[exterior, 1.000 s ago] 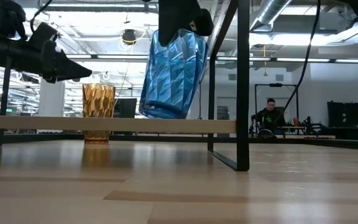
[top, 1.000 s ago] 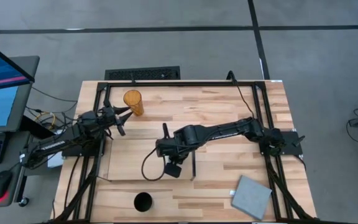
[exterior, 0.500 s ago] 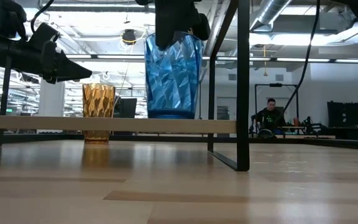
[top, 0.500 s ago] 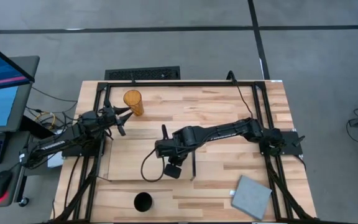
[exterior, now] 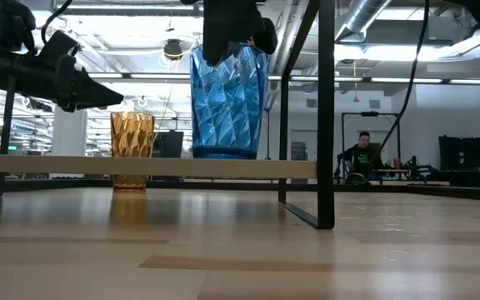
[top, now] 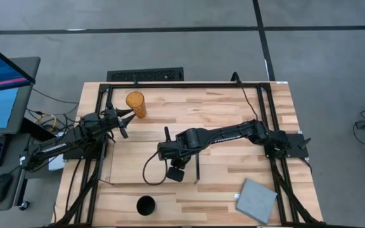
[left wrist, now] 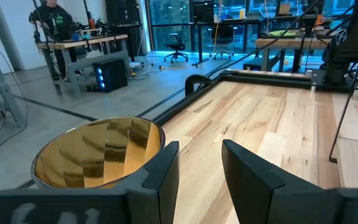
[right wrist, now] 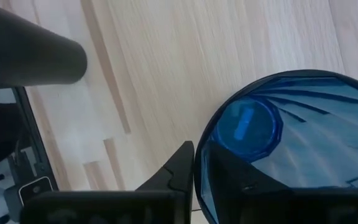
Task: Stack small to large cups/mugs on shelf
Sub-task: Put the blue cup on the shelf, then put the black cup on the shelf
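The translucent blue cup (exterior: 227,100) stands upright on the pale plywood shelf (exterior: 98,167), with my right gripper (exterior: 232,29) slightly open around its rim from above. In the high view the shelf (top: 128,164) lies mid-table, its thin dark wall (top: 197,166) on the right. The orange tumbler (top: 135,104) stands on the table at the far left. My left gripper (top: 124,123) hovers open just near of the tumbler and touches nothing. The tumbler's mouth (left wrist: 98,152) shows beside the open fingers. The black cup (top: 146,205) stands near the front edge. My right gripper loosely straddles the blue cup's wall at the rim (right wrist: 199,163), one finger (right wrist: 232,177) inside the cup and one finger (right wrist: 173,174) outside. The fingers come from above, pointing down. The cup is upright, its base (exterior: 226,154) on the shelf board.
A grey square pad (top: 256,200) lies at the front right corner. A dark metal frame (top: 189,85) runs around the table. A cable loop (top: 149,172) hangs below my right wrist over the shelf. A person (exterior: 358,154) sits far behind the table.
My right gripper has held almost still at the blue cup. The cup hung tilted above the shelf a second ago; it has turned upright and now stands with its base on the shelf board.
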Tool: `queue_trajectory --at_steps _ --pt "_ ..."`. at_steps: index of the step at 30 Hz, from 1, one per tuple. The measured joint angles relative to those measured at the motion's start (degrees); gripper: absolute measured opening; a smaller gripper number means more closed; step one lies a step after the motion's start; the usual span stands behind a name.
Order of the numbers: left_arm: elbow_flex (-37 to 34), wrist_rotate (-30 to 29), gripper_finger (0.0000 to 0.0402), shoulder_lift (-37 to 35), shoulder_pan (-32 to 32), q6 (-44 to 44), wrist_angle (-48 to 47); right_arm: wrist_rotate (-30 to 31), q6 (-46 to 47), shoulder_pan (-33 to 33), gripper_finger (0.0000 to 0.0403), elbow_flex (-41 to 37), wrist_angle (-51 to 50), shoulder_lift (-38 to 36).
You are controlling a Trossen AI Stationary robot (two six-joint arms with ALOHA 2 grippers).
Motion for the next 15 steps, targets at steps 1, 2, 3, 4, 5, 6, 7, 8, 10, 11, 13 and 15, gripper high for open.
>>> queue_trajectory --at_steps 1,2,3,4,5,6,7,8,10,11,13,15 --pt "0.0 0.0 0.0114 0.0 0.0 0.0 0.0 0.0 0.0 -0.1 0.0065 0.0 0.1 0.0" --pt "0.0 0.0 0.0114 0.0 0.0 0.0 0.0 0.0 0.0 -0.1 0.0065 0.0 0.1 -0.1" --pt "0.0 0.0 0.0114 0.0 0.0 0.0 0.0 0.0 0.0 -0.2 0.0065 0.0 0.1 -0.1" --pt "0.0 0.0 0.0114 0.0 0.0 0.0 0.0 0.0 0.0 -0.2 0.0065 0.1 0.1 -0.1" --pt "0.0 0.0 0.0114 0.0 0.0 0.0 0.0 0.0 0.0 -0.2 0.0066 0.1 0.2 -0.1" --pt "0.0 0.0 0.0114 0.0 0.0 0.0 0.0 0.1 0.0 -0.2 0.0066 0.1 0.2 -0.1" --pt "0.0 0.0 0.0114 0.0 0.0 0.0 0.0 0.1 0.0 -0.2 0.0067 0.1 0.3 -0.1" --pt "0.0 0.0 0.0114 0.0 0.0 0.0 0.0 0.2 0.0 -0.2 0.0069 0.1 0.5 -0.1" --pt "0.0 0.0 0.0114 0.0 0.0 0.0 0.0 0.1 0.0 -0.2 0.0075 0.1 0.5 -0.1" --pt "0.0 0.0 0.0114 0.0 0.0 0.0 0.0 0.1 0.0 -0.2 0.008 0.1 0.6 -0.2" --pt "0.0 0.0 0.0114 0.0 0.0 0.0 0.0 0.1 0.0 -0.2 0.0091 0.1 0.7 -0.2" --pt "0.0 0.1 0.0114 0.0 0.0 0.0 0.0 0.1 0.0 -0.2 0.0107 0.1 1.1 -0.2"
